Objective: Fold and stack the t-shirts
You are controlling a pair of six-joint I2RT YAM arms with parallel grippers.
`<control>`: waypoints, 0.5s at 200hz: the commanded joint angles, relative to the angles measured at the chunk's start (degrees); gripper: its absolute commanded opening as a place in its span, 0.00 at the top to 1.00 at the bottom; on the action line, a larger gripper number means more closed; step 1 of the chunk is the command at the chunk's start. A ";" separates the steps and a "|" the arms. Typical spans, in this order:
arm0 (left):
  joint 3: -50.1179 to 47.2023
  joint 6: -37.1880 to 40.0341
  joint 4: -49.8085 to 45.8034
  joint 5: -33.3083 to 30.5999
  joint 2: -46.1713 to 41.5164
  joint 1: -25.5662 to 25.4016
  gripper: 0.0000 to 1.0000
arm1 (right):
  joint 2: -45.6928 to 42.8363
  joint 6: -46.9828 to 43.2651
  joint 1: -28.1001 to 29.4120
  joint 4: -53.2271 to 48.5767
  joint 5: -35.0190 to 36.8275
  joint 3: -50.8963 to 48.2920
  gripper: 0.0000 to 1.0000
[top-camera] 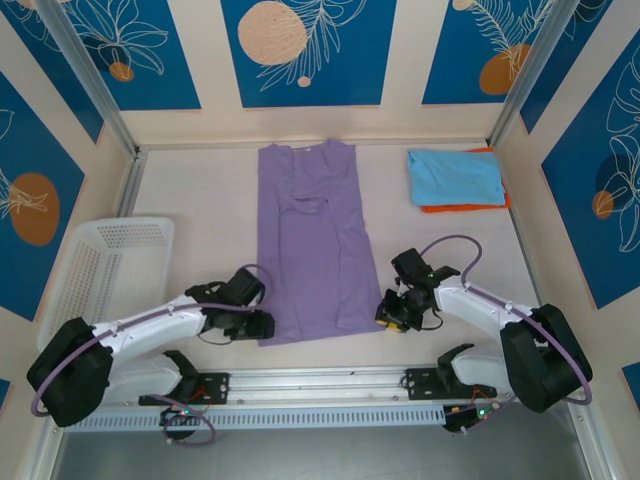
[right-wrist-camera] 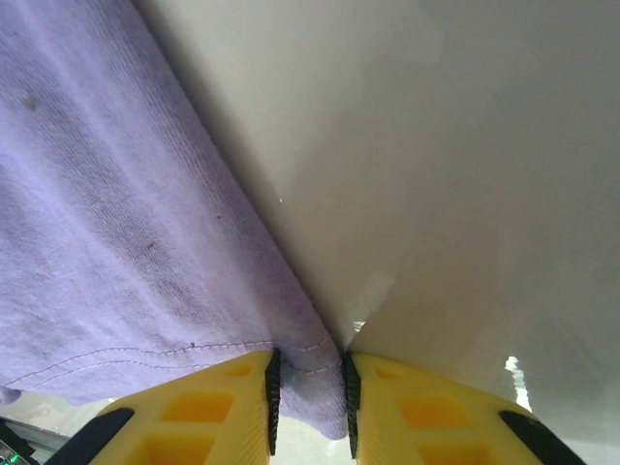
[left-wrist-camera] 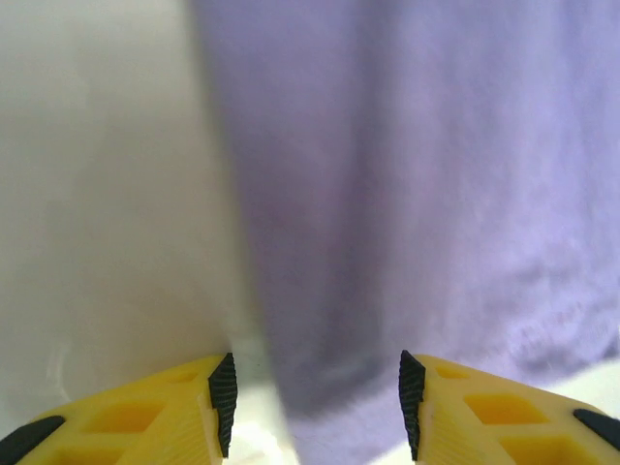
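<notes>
Three t-shirts lie on the pale tabletop, and one white mesh basket sits against its left edge. The lavender t-shirt is laid as one long strip down the middle, its collar at the far edge and its hem near the near edge. Bare tabletop runs along both of its long sides, between shirt and basket on the left and between shirt and the right edge.

In the far right corner the light blue t-shirt is folded and lies on the orange t-shirt. Of the orange one just a thin rim shows along the near and right sides of the blue, the rest being covered.

Two arms reach in from the near edge, one claw to each hem corner. The left claw is at the near left corner. From its wrist its yellow fingers stand well apart, and the lavender cloth has its side edge running down between them — the picture is blurred. The right claw is at the near right corner. From its wrist the pads are drawn close, with the stitched hem corner between them.

Small folds on the lavender chest are too fine to make out from above.
</notes>
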 commanded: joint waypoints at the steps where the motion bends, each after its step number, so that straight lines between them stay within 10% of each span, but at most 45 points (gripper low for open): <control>1: -1.12 -0.07 -1.43 4.25 -1.45 -1.20 0.54 | 0.42 -0.05 0.92 2.42 -1.87 -0.80 0.74; 100: -2.18 -0.93 1.78 4.52 -0.63 -1.57 0.72 | 0.47 -0.32 1.14 1.83 -1.40 -0.60 0.98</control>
